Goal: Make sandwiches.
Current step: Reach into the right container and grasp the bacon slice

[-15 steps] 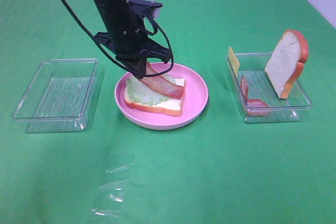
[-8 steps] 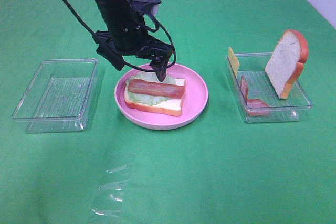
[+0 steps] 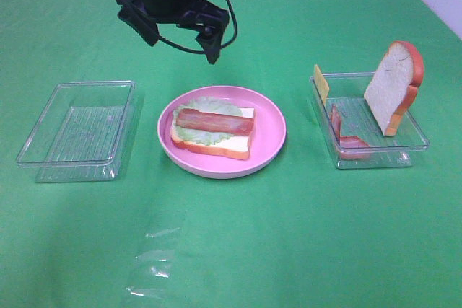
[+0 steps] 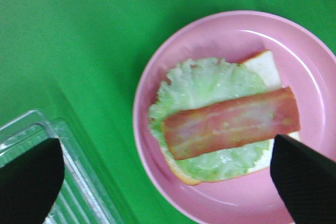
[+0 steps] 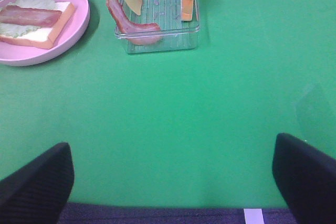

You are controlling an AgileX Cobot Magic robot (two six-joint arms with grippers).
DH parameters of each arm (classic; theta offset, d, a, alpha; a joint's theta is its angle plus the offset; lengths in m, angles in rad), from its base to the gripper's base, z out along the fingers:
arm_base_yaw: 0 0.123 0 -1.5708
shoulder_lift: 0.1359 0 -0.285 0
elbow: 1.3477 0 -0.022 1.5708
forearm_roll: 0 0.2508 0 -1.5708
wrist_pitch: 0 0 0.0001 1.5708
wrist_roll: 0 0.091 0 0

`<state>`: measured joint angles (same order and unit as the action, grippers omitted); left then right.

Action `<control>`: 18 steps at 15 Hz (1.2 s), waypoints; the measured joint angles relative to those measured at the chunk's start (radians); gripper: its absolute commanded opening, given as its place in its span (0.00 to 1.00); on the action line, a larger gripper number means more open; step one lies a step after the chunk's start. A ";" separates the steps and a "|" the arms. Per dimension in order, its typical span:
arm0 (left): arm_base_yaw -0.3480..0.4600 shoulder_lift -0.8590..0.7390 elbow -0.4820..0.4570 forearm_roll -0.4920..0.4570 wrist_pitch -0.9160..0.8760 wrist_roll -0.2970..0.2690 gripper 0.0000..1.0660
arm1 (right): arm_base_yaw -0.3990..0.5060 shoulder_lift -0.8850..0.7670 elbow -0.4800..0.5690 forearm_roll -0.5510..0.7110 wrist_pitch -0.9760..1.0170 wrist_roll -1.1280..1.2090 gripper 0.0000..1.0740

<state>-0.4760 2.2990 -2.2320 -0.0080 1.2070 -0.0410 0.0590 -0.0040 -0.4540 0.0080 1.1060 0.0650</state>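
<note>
Exterior high: left gripper (image 3: 180, 42) raised above pink plate (image 3: 271, 142), jaws spread, empty; bacon strip (image 3: 214, 121), clamped a second ago, now flat atop sandwich (image 3: 216, 151) on plate.
Left wrist: bacon strip lying across lettuce (image 4: 205, 82).
Right wrist: right gripper (image 5: 170, 179) wide apart over green cloth (image 5: 210, 103).

- My left hand (image 3: 182, 47) hangs with its jaws spread, well above the pink plate (image 3: 273, 135); I see open air between it and the bacon-topped stack (image 3: 214, 129).
- A strip of bare table (image 3: 299, 128) between the plate and the right tray (image 3: 417, 146) gives me a passage.
- In that tray the upright bread slice (image 3: 393, 84) and leaning cheese (image 3: 320, 83) stand tall, barring a low sweep.
- Clear film (image 3: 155, 254) lies on the near table.
</note>
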 measured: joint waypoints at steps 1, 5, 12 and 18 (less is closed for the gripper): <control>0.043 -0.008 -0.002 -0.002 0.001 0.000 0.94 | 0.000 0.000 0.000 0.000 0.000 0.000 0.91; 0.305 -0.019 -0.002 -0.006 0.003 0.000 0.94 | 0.000 0.000 0.000 0.000 0.000 0.000 0.91; 0.446 -0.044 0.003 -0.005 0.005 0.041 0.94 | 0.000 0.000 0.000 0.000 0.000 0.000 0.91; 0.446 -0.317 0.397 -0.009 0.004 0.050 0.94 | 0.000 0.000 0.000 0.000 0.000 0.000 0.91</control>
<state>-0.0300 1.9820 -1.8350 -0.0170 1.2110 0.0090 0.0590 -0.0040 -0.4540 0.0080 1.1060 0.0650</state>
